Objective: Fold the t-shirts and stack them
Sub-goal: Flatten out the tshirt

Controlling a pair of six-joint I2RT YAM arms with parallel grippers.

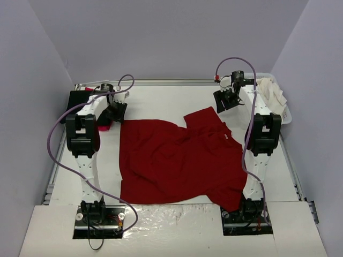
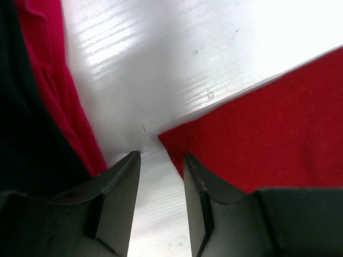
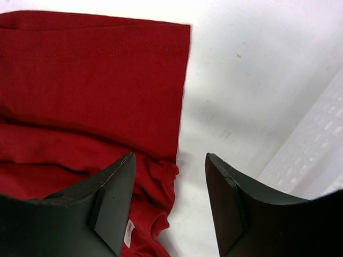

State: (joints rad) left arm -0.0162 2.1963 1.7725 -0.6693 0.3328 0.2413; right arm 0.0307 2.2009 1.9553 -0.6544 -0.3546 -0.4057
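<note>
A dark red t-shirt (image 1: 177, 160) lies spread and rumpled across the middle of the table. My left gripper (image 1: 117, 113) hovers at its far left corner, open, with the shirt's edge and bare table between the fingers (image 2: 161, 156). That corner (image 2: 257, 139) lies just ahead of the gap between the fingertips. A bright red t-shirt (image 2: 48, 80) and a black one (image 2: 21, 134) lie folded to the left. My right gripper (image 1: 222, 100) is open above the far right sleeve (image 3: 96, 80), with the shirt's edge and bare table between its fingers (image 3: 170, 155). The white neck label (image 3: 128, 234) peeks out beside the left finger.
The black and bright red stack (image 1: 80, 101) sits at the far left of the table. A white lattice basket (image 1: 278, 104) holding cream-white cloth stands at the far right, close to the right gripper; its wall (image 3: 316, 160) shows in the right wrist view.
</note>
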